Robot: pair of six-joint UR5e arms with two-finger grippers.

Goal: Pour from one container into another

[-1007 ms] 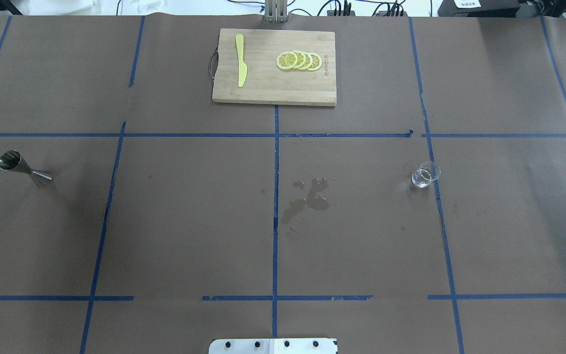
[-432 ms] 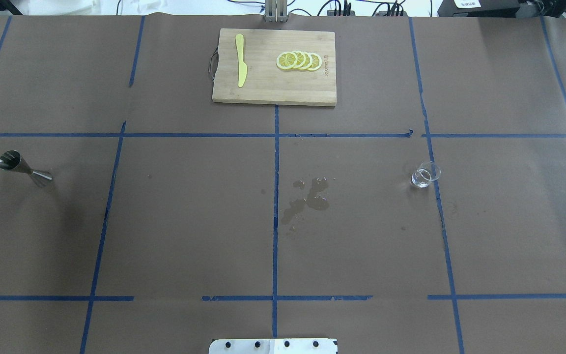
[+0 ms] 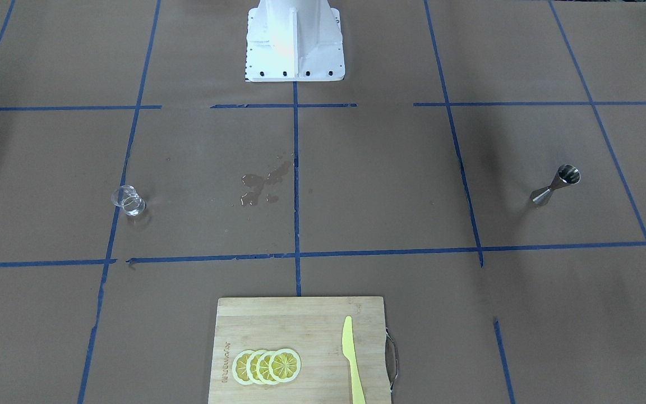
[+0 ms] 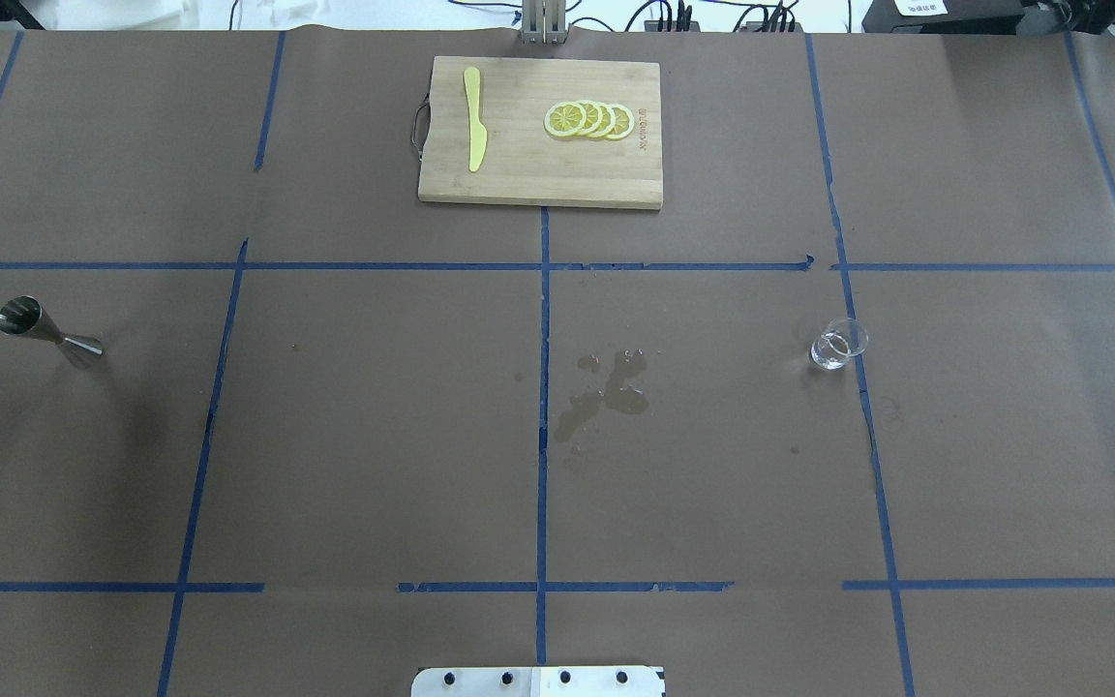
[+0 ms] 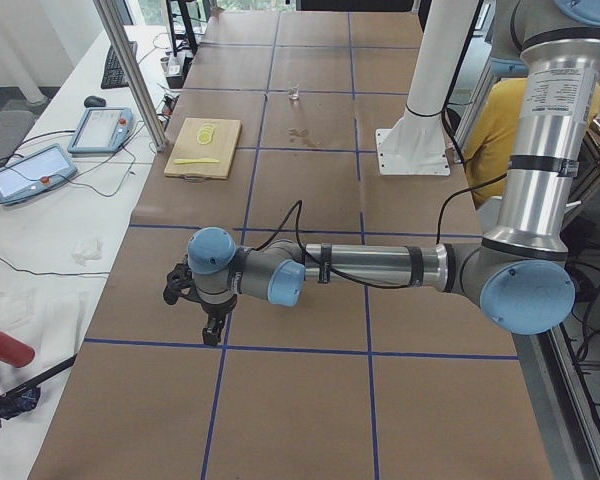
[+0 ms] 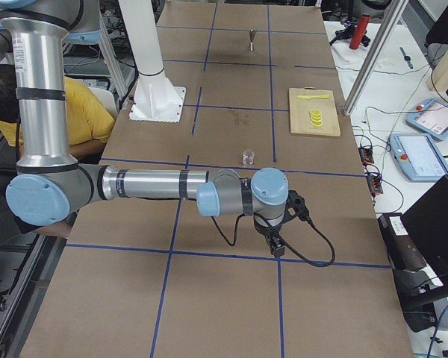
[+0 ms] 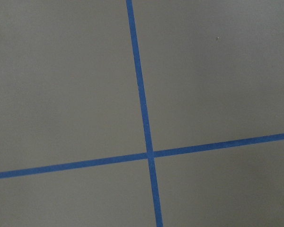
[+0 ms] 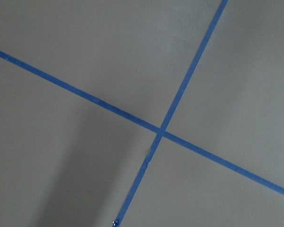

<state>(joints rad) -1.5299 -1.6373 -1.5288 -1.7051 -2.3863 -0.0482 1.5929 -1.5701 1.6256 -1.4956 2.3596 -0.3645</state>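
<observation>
Same spots: glass cup [image 4: 838, 345], jigger [image 4: 33, 324].

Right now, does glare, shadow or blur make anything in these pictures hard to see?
Overhead view: the glass cup is faint against the brown paper, with soft shadow by the jigger. Front-facing view: glare washes out the white robot base. Right wrist view: a dim shadow band crosses the paper.

Cutting board [image 4: 538, 174] at far edge of table [image 4: 374, 436]: yellow knife [image 4: 473, 131] and 4 overlapping lemon slices [image 4: 588, 120] on it. Wet patch [image 4: 606, 392] mid-table, beside blue tape line [image 4: 544, 319].
</observation>
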